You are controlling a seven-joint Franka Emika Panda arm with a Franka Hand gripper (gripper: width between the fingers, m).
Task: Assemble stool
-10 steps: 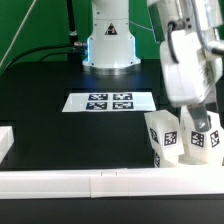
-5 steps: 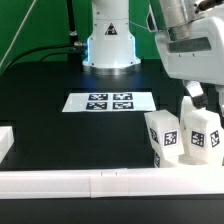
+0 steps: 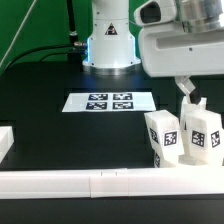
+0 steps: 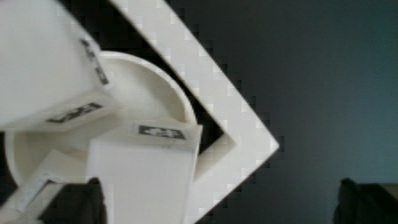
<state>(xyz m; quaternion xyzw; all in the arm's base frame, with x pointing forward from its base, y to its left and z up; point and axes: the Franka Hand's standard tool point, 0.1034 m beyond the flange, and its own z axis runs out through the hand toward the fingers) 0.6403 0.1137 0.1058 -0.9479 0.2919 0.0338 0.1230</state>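
Hovering above the stool legs (image 3: pixel 182 137) by the rail (image 3: pixel 100 182), the claw (image 3: pixel 192 95) hangs spread apart, holding nothing.

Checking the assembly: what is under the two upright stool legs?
The wrist view shows the legs standing on the round seat. In the exterior view the legs cover it.

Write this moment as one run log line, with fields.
gripper: open, empty | above stool legs | legs: upright by rail | marker board: flat on table
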